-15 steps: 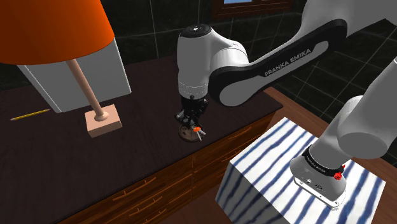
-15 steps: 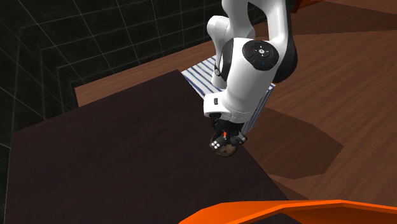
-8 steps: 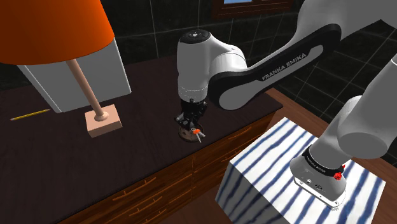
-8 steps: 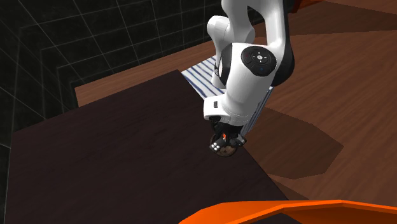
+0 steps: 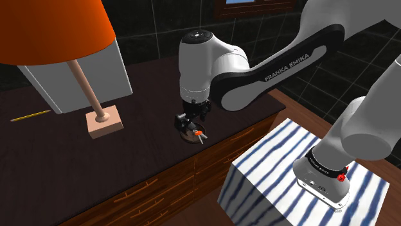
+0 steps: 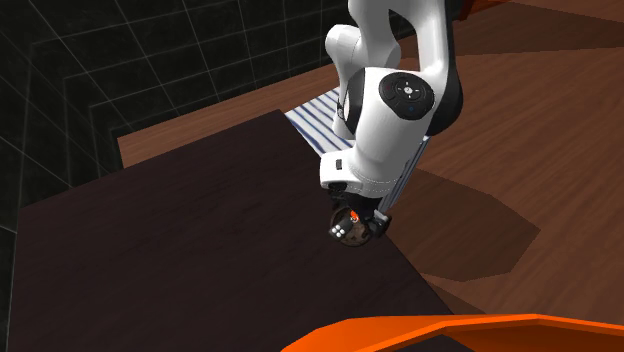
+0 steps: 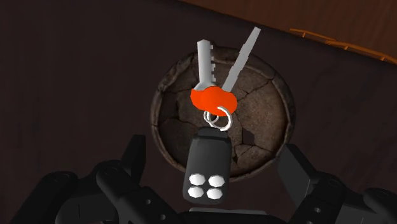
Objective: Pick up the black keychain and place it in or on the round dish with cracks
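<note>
keychain lying on cracked dish, fingers apart

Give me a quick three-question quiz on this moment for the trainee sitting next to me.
1. True or false: the black keychain lies on the cracked round dish.
2. Pick one. The gripper is: A) open, with its fingers on either side of the keychain and not touching it; B) shut on the keychain; C) shut on nothing.
3. Fill in: the keychain's black body carries ___ white buttons.

Key: 1 true; 2 A; 3 four.
</note>
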Available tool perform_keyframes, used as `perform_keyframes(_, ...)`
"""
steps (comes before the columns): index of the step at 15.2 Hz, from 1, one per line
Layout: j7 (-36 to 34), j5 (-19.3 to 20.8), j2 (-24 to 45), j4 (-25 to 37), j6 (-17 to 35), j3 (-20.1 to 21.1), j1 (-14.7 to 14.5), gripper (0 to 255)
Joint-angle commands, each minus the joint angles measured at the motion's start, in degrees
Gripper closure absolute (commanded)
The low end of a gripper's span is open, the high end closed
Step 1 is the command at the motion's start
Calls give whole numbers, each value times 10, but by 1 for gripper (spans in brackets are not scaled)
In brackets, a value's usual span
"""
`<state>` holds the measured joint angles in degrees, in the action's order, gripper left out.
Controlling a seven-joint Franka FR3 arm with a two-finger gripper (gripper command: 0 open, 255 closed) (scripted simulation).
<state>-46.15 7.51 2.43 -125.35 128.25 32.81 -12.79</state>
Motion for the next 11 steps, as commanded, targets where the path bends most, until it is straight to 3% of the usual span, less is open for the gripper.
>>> perform_keyframes(1,7,-10,-12,8,-18,1,0,0)
perform_keyframes(4,22,-32,-41,36,-68,2,0,0)
perform_keyframes(11,22,-32,-41,36,-68,1,0,0)
